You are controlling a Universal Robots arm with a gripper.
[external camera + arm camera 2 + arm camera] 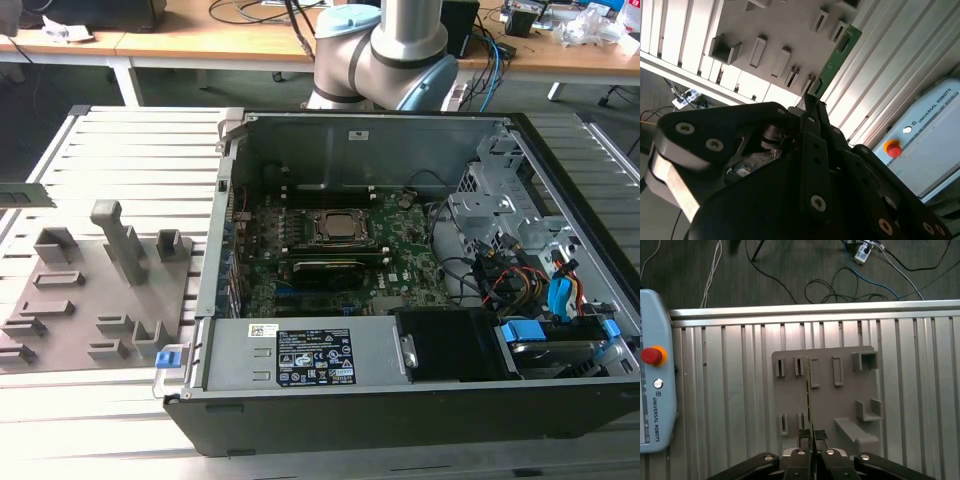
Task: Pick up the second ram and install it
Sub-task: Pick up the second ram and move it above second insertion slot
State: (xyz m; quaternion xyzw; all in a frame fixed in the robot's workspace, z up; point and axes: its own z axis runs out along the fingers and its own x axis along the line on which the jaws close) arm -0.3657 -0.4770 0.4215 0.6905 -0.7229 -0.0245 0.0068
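Your gripper (810,434) is clamped on the ram (808,390), which juts edge-on ahead of it over the tray (790,400); pick-up looks done, and installing calls for squaring it to a motherboard (400,250) slot.

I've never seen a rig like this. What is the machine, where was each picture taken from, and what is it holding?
It is one robot arm with a two-finger gripper. The exterior view comes from a camera off the arm: it shows an open computer case beside a grey holder tray on a slatted metal table. Both wrist views come from cameras riding on the arm. The gripper is shut on the second ram, a narrow green stick, with the tray behind it.
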